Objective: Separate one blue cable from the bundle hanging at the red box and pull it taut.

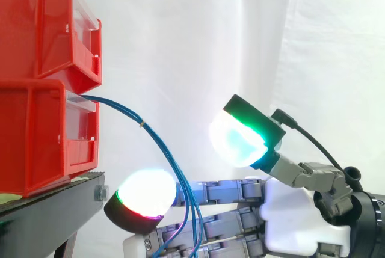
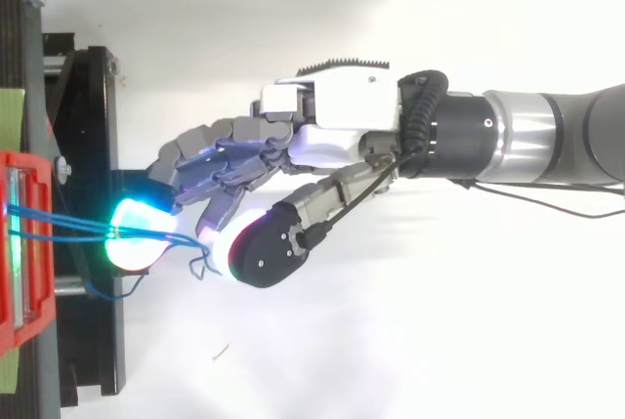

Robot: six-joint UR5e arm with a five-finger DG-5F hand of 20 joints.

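Several thin blue cables [image 1: 157,144] leave the lower red bin [image 1: 36,144] as a bundle, tied by a small band, and arch down to the right. They hang across my straight fingers, just behind a fingertip [image 1: 147,193] glowing white. My hand [image 1: 301,210] reaches in from the right, open, with its thumb pad [image 1: 237,138] glowing cyan-green, raised well clear of the cables. From above, the cables [image 2: 78,233] run from the bin [image 2: 15,243] to the cyan fingertip [image 2: 137,233], and a loose end curls beside the thumb [image 2: 259,248]. No finger curls round a cable.
A second red bin [image 1: 42,23] is stacked on the lower one, both on a black stand [image 1: 54,210] at the left. A white curtain hangs behind. A small scrap [image 2: 222,351] lies on the white floor below the hand.
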